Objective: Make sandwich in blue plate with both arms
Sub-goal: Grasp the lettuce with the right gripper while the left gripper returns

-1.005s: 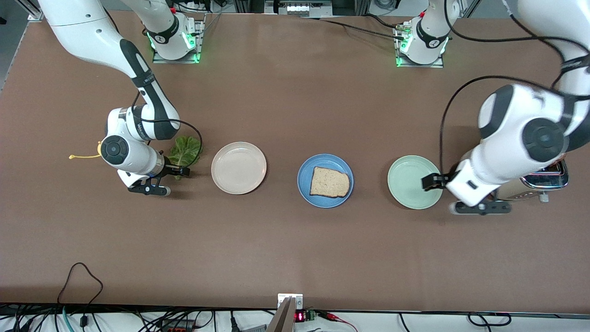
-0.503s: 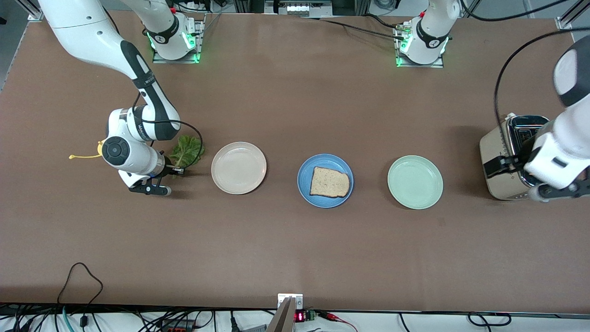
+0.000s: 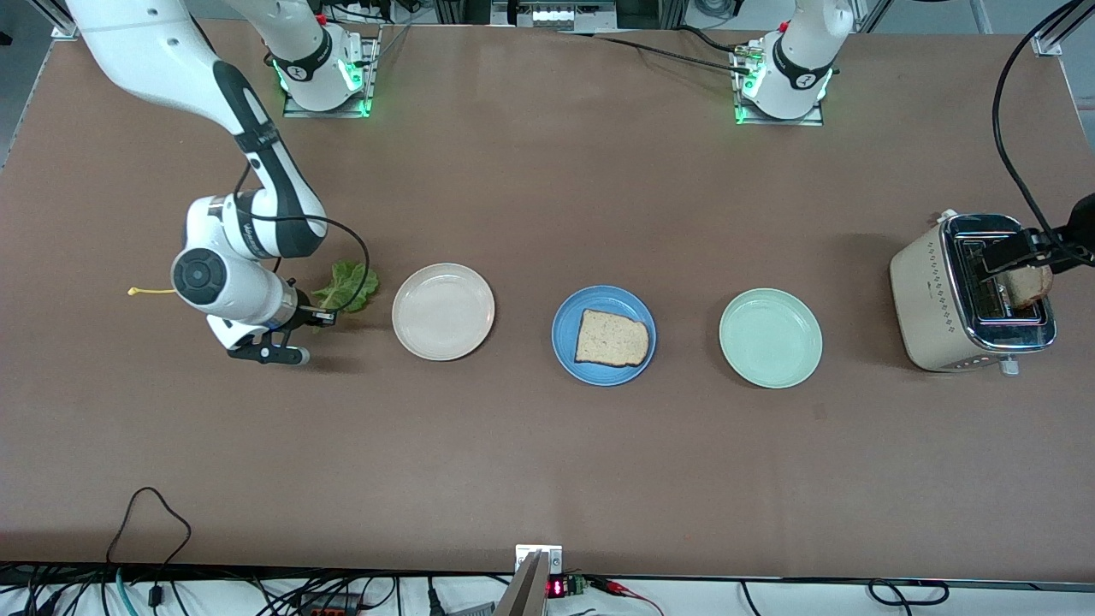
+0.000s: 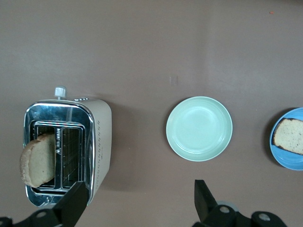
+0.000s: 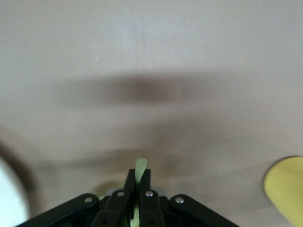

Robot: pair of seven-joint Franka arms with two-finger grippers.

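Green lettuce leaf (image 3: 346,288) hangs pinched in the right gripper (image 3: 323,316); the left gripper (image 4: 137,201) gapes, empty, above the toaster (image 3: 971,293).

Blue plate (image 3: 604,335): round, glossy, table centre. Toast slice (image 3: 611,339): flat on it. Lettuce leaf (image 3: 346,287): at nine o'clock.

A robotics lab: arm bases (image 3: 323,73) bolted to a brown table (image 3: 547,462), loose cables (image 3: 150,513) along its edge.
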